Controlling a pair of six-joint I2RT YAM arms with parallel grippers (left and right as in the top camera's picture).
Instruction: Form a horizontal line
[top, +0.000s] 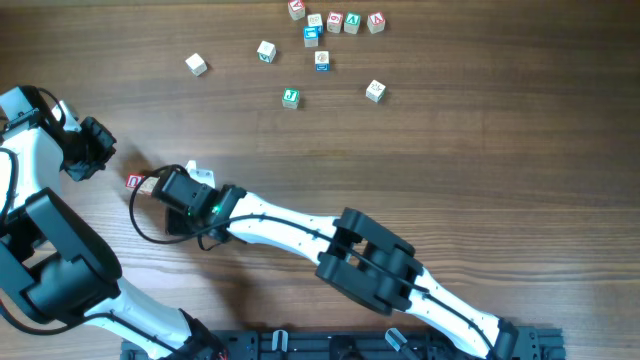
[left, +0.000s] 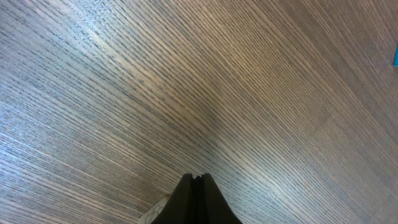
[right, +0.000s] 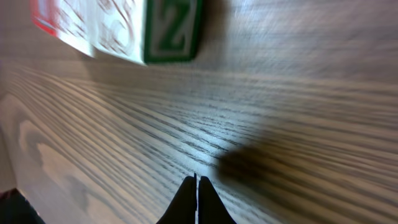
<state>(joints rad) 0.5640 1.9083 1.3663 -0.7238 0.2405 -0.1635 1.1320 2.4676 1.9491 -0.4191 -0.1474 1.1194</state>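
Facing cube (right: 124, 28) (Z unseen overhead)

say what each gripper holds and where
Nothing: the left gripper and right gripper are both shut empty; a pale wooden letter cube lies ahead, ungripped.

A robotics test bench, by every sign — the white-and-black left arm (top: 60, 260) and right arm (top: 300, 225) reach from a black rail (top: 340, 345) over a wood-grain table (top: 480, 150) strewn with letter cubes (top: 290, 97).
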